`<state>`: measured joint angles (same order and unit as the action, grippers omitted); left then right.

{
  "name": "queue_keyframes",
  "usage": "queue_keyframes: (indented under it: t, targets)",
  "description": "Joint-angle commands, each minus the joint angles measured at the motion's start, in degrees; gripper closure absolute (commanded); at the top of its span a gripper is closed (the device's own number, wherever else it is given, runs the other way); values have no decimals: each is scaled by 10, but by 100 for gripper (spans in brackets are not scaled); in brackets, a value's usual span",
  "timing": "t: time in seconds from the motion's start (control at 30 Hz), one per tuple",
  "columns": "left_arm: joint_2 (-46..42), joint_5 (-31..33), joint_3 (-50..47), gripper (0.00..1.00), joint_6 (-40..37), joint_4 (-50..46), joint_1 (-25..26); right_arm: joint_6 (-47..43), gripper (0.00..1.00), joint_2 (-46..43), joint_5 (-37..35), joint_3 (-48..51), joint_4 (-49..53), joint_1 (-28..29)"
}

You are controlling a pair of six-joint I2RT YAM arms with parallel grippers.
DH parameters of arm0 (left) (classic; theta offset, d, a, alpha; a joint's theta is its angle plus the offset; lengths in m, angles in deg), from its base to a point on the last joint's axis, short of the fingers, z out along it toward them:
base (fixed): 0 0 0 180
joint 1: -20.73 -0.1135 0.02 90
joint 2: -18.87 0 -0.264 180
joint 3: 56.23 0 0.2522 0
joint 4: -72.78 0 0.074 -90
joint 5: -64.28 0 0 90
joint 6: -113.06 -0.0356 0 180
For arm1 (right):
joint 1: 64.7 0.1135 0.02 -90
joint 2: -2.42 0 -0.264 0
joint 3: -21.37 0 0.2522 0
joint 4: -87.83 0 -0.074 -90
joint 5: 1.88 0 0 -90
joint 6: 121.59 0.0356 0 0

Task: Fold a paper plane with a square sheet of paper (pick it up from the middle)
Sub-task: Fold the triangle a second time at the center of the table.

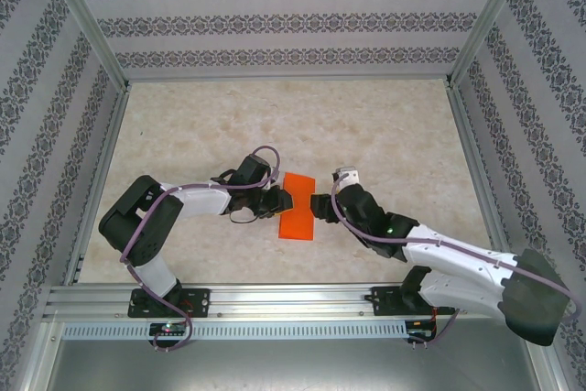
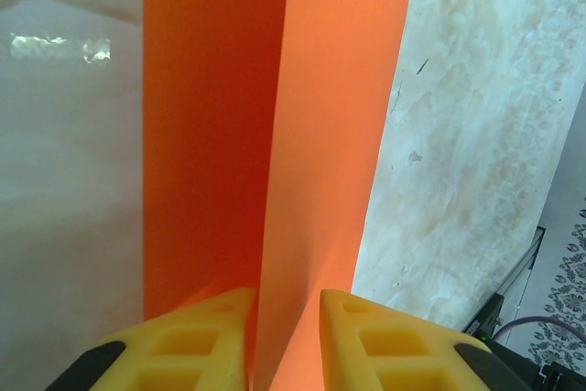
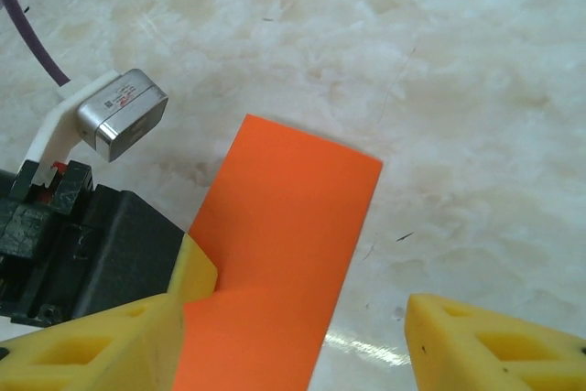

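Your bright orange sheet of paper (image 1: 297, 208) lies folded into a narrow rectangle at the middle of the pale marbled counter (image 1: 366, 125), between the two arms. The left jaws are still slightly open around its left edge: a raised flap (the lighter orange one in the wrist view) fills the slim gap between the yellow pads (image 2: 206, 341). The right jaws stand wide open at the opposite edge, with one yellow finger (image 3: 101, 345) right at the paper's edge and the other finger (image 3: 494, 345) well clear of it.
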<state>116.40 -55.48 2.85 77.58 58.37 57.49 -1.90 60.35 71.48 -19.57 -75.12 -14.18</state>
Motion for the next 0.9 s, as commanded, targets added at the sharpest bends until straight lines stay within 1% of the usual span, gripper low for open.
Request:
queue_keyframes:
  t: [0.0, 0.23, 0.4, 0.6, 0.7, 0.87]
  targets:
    - [-7, -7, 10, 75, 6, 18, -4, -65, 35, -20, -63, 10, -37, 13]
    - [-5, -7, 19, 79, 7, 15, -5, -113, 35, -47, -74, 26, -48, 40]
    - [-4, -4, 21, 82, 3, 8, -4, -138, 36, -55, -61, 30, -36, 55]
    - [-4, -5, 22, 83, 3, 8, -5, -148, 37, -50, -56, 30, -27, 73]
    - [-5, -4, 25, 88, 2, 3, -5, -153, 38, -47, -53, 28, -24, 81]
    - [-9, -1, 26, 89, -3, -5, -5, -141, 39, -32, -38, 8, 14, 92]
